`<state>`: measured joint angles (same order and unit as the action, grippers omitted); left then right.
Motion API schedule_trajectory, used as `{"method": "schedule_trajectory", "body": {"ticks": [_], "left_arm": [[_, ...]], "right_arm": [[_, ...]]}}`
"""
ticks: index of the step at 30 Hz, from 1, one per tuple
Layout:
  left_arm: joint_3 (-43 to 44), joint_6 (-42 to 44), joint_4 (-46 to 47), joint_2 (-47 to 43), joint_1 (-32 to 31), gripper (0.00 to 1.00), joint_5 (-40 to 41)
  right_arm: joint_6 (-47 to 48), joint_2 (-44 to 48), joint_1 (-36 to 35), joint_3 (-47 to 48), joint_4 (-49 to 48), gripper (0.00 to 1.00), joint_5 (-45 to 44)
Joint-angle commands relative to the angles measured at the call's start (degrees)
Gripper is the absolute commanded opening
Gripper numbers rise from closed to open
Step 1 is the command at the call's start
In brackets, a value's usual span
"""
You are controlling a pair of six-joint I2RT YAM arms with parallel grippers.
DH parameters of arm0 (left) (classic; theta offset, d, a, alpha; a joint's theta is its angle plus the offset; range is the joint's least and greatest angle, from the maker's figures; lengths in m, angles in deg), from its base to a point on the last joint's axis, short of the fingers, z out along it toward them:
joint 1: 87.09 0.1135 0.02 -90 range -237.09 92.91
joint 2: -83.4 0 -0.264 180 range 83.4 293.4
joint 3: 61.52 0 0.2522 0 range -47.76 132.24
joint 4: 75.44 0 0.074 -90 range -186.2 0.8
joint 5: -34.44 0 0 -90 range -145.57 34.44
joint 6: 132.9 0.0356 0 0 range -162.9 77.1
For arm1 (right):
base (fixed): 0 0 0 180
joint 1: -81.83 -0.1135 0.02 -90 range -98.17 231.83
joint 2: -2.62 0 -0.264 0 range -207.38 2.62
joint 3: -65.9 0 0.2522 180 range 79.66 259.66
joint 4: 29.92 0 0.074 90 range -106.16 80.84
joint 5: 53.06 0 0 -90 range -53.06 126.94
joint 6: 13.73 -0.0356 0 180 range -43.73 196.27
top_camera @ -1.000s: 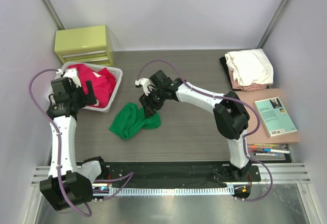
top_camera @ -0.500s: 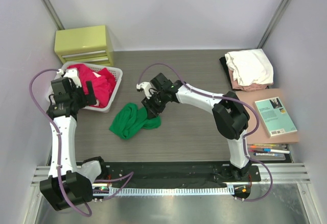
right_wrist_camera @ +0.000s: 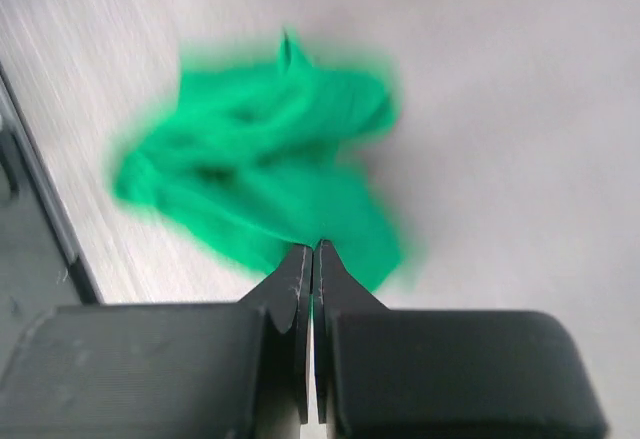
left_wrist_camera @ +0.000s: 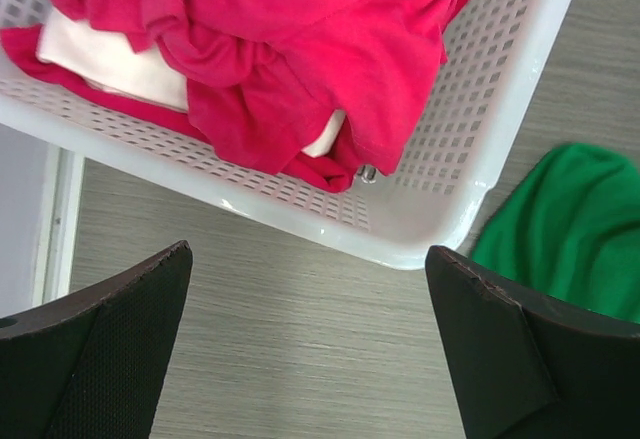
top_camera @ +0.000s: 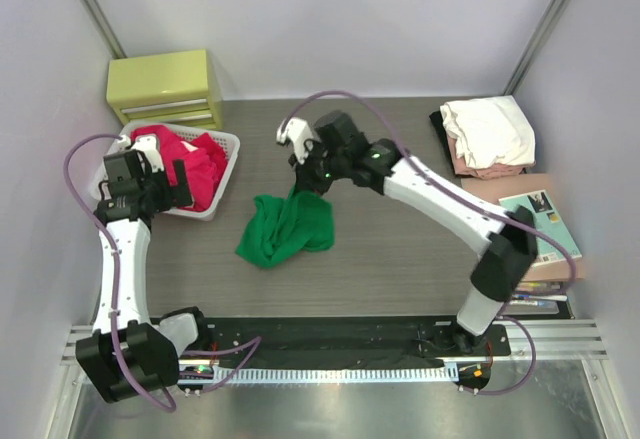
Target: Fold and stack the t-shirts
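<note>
Two hands are in view, and only one is gripping anything. The right hand (top_camera: 303, 185) (right_wrist_camera: 313, 256) has its fingers pressed together on a peak of the green t-shirt (top_camera: 288, 229) (right_wrist_camera: 268, 174). The rest of that shirt trails down from the hand, crumpled on the counter (top_camera: 390, 249). In the right wrist view the shirt is smeared by blur, so its folds, neck and sleeves cannot be made out, and the pinch itself is hidden behind the fingertips.

The left hand (top_camera: 180, 181) (left_wrist_camera: 308, 257) is spread wide and holds nothing. Just ahead of it is the white slatted basket (top_camera: 226, 171) (left_wrist_camera: 505, 109). The red t-shirts (top_camera: 190, 164) (left_wrist_camera: 300, 39) are heaped in the basket, tangled so that they cannot be counted. A white cloth (left_wrist_camera: 110, 59) shows under them, mostly buried. The left wrist view cuts off both the basket and, to the right of the hand, an edge of the green t-shirt (left_wrist_camera: 575, 224).

Well away from the right hand, by the far right wall, a white t-shirt (top_camera: 488, 129) lies on top of a pile. It covers all but the edges of a pink t-shirt (top_camera: 482, 170) and a black t-shirt (top_camera: 439, 122). Nearer lies a teal-covered book (top_camera: 538, 227), partly hidden by the right arm, its cover print too small to read.
</note>
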<state>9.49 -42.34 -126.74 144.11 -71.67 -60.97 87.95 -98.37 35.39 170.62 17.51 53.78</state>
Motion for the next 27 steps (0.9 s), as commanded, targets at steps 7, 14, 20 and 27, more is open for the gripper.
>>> {"method": "schedule_trajectory", "body": {"ticks": [7,14,20,27], "left_arm": [[0.5,0.5,0.2,-0.3,0.1,1.00,-5.9],[0.0,0.1,0.2,-1.8,0.1,1.00,-7.1],[0.4,-0.3,-0.3,-2.3,0.2,0.99,-8.7],[0.1,-0.2,-0.6,-1.6,0.2,1.00,-9.6]], "right_arm": [[10.8,29.8,1.4,7.9,-0.4,0.01,-18.6],[12.8,35.1,4.9,5.9,-2.6,0.01,-20.4],[12.1,37.4,9.1,2.6,-4.9,0.01,-19.4],[11.7,37.8,13.5,0.8,-6.2,0.01,-19.4]]}}
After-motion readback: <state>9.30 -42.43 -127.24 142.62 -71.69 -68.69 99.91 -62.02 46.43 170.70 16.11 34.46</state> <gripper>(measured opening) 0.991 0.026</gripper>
